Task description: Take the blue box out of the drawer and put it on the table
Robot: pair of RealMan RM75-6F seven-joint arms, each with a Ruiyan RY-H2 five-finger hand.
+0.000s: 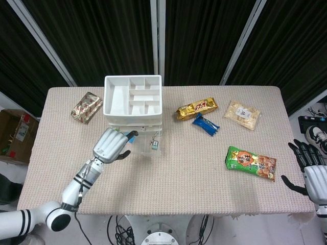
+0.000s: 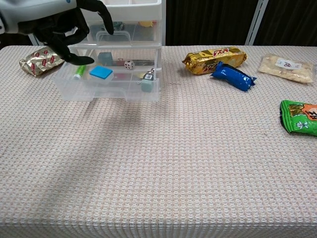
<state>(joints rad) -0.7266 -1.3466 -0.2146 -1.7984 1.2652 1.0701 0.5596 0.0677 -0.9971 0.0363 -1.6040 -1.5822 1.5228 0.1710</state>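
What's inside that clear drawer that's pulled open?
The open drawer holds a flat blue box, a green tube, a small die and a keychain charm. The left hand above covers its back left corner.

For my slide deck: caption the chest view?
Left hand poised above the open drawer holding the blue box.
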